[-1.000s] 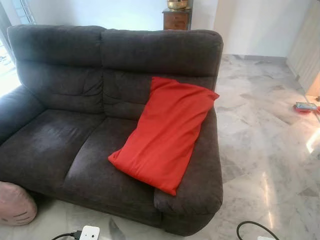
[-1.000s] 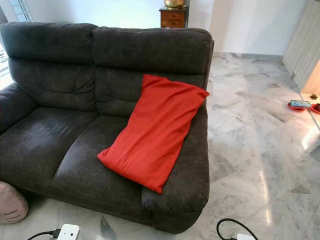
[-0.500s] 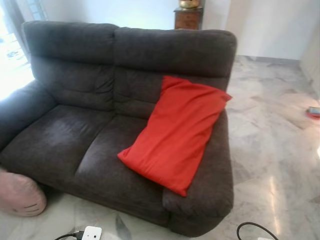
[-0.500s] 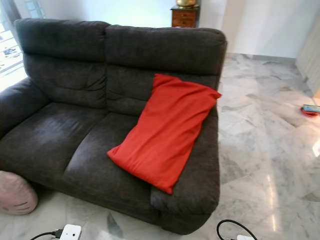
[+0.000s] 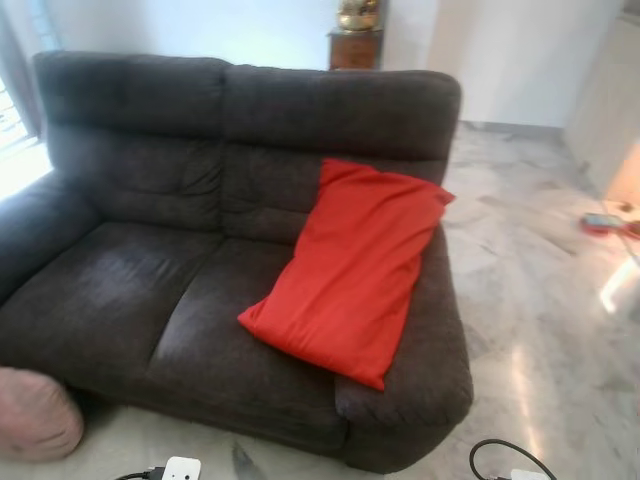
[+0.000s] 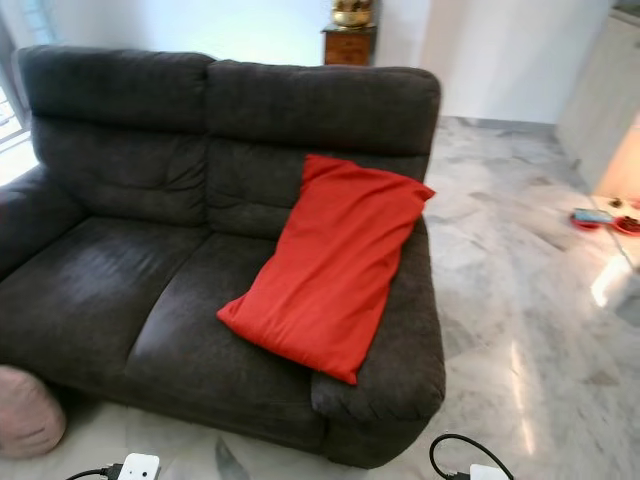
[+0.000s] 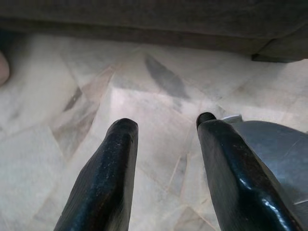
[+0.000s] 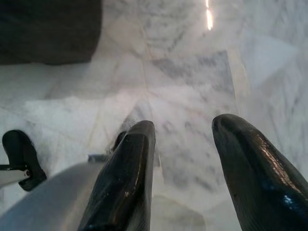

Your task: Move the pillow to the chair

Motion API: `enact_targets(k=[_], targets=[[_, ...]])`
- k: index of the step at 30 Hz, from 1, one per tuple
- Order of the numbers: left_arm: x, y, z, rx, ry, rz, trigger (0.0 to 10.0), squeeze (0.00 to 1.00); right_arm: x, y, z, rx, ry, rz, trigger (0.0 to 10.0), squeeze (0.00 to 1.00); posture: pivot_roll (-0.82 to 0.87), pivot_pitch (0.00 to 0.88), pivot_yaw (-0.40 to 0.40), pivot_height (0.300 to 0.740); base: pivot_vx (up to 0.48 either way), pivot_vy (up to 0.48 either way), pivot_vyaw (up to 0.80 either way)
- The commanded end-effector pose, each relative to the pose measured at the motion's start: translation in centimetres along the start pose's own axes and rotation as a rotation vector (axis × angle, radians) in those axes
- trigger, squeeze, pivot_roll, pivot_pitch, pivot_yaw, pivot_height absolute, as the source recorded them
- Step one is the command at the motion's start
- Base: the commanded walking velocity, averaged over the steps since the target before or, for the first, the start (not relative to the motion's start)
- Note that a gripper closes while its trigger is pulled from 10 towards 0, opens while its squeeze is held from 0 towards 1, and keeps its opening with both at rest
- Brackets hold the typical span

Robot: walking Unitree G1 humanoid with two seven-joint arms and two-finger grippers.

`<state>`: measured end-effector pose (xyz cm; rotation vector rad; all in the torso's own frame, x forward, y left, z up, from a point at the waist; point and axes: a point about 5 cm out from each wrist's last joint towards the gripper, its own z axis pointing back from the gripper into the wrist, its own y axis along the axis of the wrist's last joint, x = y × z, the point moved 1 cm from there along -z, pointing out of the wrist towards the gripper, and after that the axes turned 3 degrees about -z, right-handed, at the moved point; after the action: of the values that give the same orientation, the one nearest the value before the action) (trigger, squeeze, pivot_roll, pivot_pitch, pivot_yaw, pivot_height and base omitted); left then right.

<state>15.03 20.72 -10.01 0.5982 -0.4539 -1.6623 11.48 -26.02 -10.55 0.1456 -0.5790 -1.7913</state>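
A red pillow (image 5: 352, 267) leans slanted on the right seat of a dark grey two-seat sofa (image 5: 140, 290), its top corner against the backrest and right armrest. My left gripper (image 7: 163, 126) hangs low over the marble floor in front of the sofa's base, fingers open and empty. My right gripper (image 8: 185, 130) also hangs over the floor near the sofa's corner, open with nothing between its fingers.
A pink round cushion (image 5: 35, 415) lies on the floor at the sofa's left front. The white blocks and black cables (image 5: 495, 452) just ahead are parts of my own arms. A wooden cabinet (image 5: 354, 47) stands behind the sofa. Open marble floor (image 5: 540, 300) stretches to the right.
The camera view has shifted slightly, swinging left then partly back; the sofa and pillow stay where they were. The picture is a little blurred now.
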Motion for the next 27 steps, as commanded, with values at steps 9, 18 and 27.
enact_targets(k=[9, 18, 27], targets=[[-0.56, -0.18, 0.05, -0.016, 0.011, -0.005, 10.0, 0.0, -0.51, 0.83, -0.11, 0.019, 0.018, 0.004, 10.0, 0.0, 0.05, 0.0, 0.012, 0.74, 0.0, 0.296, 0.0], [-0.55, -0.44, 0.11, -0.029, 0.012, 0.002, 10.0, 0.0, -0.5, 1.04, -0.13, 0.024, 0.021, 0.008, 10.0, 0.0, 0.05, 0.0, 0.008, 0.74, 0.0, 0.295, 0.0], [-0.59, -0.51, 0.11, -0.034, 0.016, 0.007, 10.0, 0.0, -0.65, 1.09, -0.13, 0.024, 0.03, 0.009, 10.0, 0.0, 0.06, 0.0, 0.006, 0.74, 0.0, 0.295, 0.0]])
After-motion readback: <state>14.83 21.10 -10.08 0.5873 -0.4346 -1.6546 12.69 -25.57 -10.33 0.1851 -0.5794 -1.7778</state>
